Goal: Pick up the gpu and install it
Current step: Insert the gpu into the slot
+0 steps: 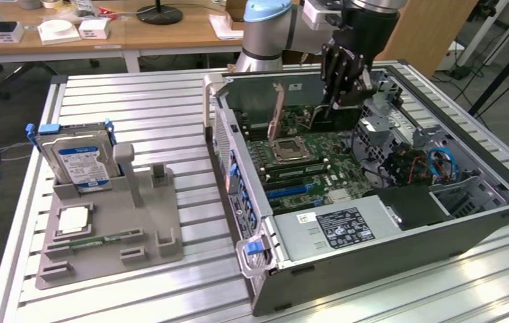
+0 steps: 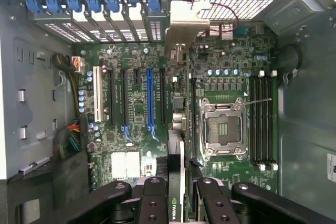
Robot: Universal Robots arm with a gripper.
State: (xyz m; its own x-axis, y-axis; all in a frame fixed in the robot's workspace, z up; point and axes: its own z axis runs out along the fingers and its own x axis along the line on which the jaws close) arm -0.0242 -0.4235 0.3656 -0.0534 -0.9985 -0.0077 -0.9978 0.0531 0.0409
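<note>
My black fingers (image 2: pixel 154 203) sit closest to the lens, and my gripper (image 2: pixel 180 186) is pinching the gpu (image 2: pixel 182 148) between them, so the jaws are closed on its two faces. The card hangs edge-on and upright under my gripper, and its silver end bracket (image 2: pixel 184 32) points away from me toward the case's rear wall, where a row of blue clips (image 2: pixel 68 3) lines the slot openings. Directly beneath the card lies the green motherboard (image 2: pixel 136 145). A long blue slot (image 2: pixel 150 98) runs just to one side of the card, and a white slot (image 2: pixel 96 95) lies further out on that same side. The open CPU socket (image 2: pixel 223 127) lies on the other side, with the memory slots (image 2: pixel 260 119) beyond it. I cannot tell whether the card's lower edge touches the board. In the exterior view my gripper reaches down into the open computer case (image 1: pixel 470 168), which lies on its side on the slatted bench (image 1: pixel 147 114). Well away from my gripper, toward the exterior view's left, a grey holder (image 1: pixel 147 222) stands on the bench and carries a hard drive (image 1: pixel 79 161) upright.
</note>
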